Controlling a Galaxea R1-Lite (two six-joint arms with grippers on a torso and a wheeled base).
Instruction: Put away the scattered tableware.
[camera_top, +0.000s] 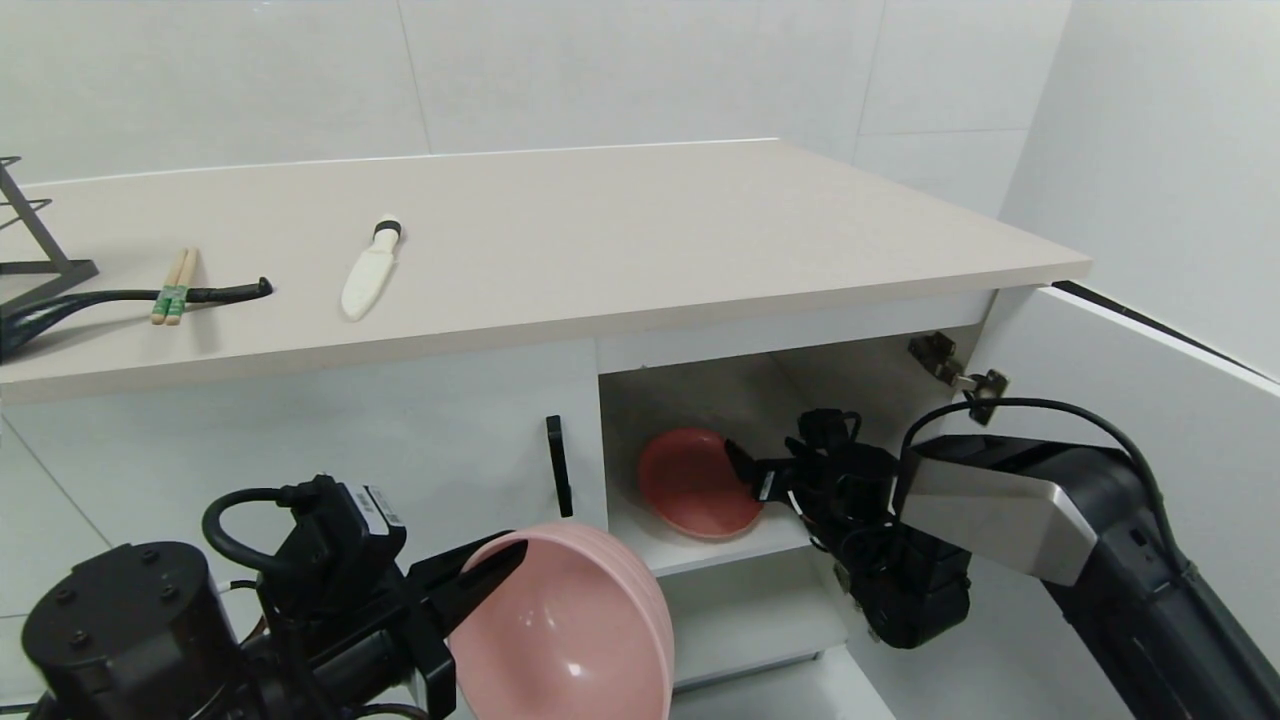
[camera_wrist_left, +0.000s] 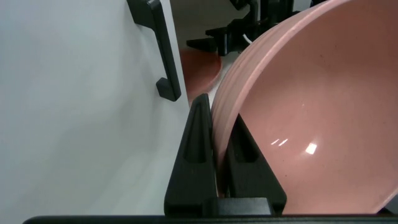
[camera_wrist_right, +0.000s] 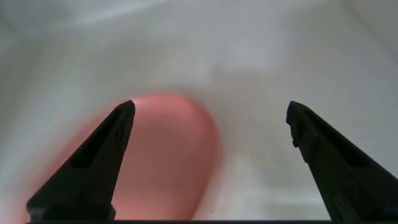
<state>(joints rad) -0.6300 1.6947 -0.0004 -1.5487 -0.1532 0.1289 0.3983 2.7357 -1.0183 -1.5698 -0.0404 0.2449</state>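
My left gripper (camera_top: 500, 565) clamps the rim of the pink bowl (camera_top: 570, 640), and the shelf (camera_top: 690, 557) lies ahead to its right, where my released right gripper (camera_wrist_right: 210, 111) faces the red plate (camera_top: 690, 480).

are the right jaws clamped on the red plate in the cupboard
No, the jaws stand wide open; the plate lies free on the shelf.

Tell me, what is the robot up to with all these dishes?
The robot is tidying tableware into an open cupboard. Its left gripper pinches the rim of a pink bowl in front of the closed door. Its right gripper is open inside the cupboard, right by a red dish lying on the shelf. Chopsticks, a white knife and a black-handled utensil wait on the counter.
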